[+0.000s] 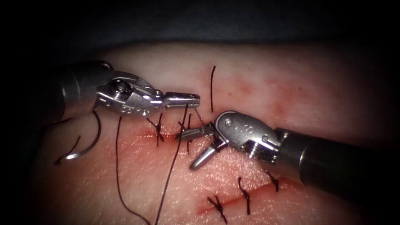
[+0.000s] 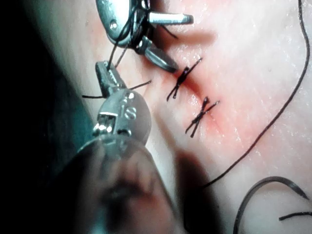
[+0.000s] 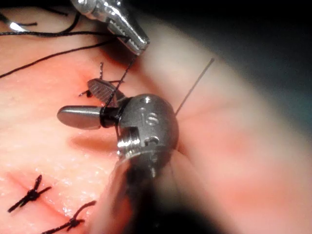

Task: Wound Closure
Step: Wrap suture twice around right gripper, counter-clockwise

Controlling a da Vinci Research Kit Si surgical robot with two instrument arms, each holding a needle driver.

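Presently, left tool: jaws closed on thread.
Right tool: jaws spread, holding nothing.
Needle: lying free on tissue, left of the cut; likely stiff, slippery; grasp mid-curve.

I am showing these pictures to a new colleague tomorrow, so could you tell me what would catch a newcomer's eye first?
The two tools meet over the upper cut: the left tool, jaws shut on the thread, and the right tool, jaws spread wide around the thread by the second stitch. The curved needle lies free on the tissue at the far left. Three dark stitches close the lower cut.
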